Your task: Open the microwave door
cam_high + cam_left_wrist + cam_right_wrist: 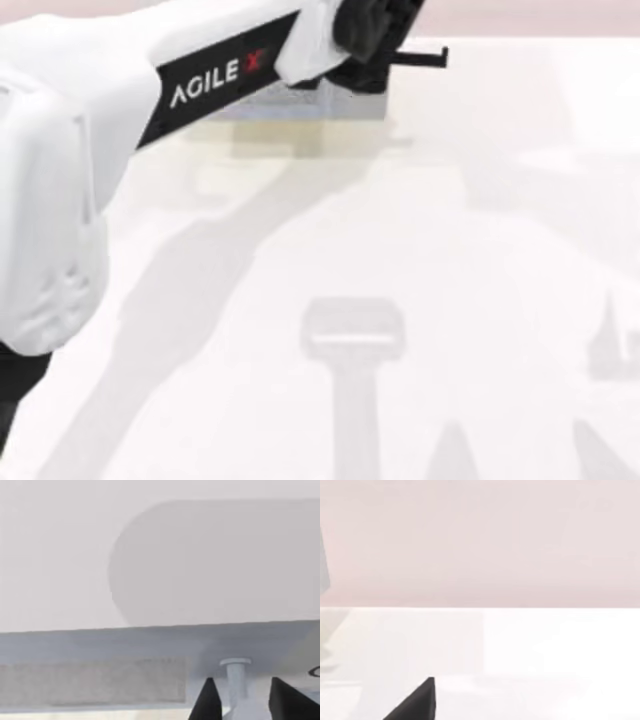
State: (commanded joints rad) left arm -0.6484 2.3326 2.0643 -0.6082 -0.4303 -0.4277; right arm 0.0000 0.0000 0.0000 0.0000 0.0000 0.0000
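- Looming closest under the top camera, the white left arm with its black AgileX band (215,75) stretches diagonally from the left edge toward the far middle of the pale surface (420,250).
- Left gripper (385,50), black, sits at the far end right over the small boxy light-grey microwave (300,125), which is mostly hidden beneath the arm.
- Wrist camera now: two black fingertips (210,702) stand spread apart, and a slim silvery-grey post handle (236,677) rises between them, not visibly touched.
- Flat light-grey framed microwave door (100,645) with its speckled mesh window (92,680) lies just beside that handle.
- Right gripper: only one black fingertip (417,702) shows above the surface; jaws' state I cannot tell.
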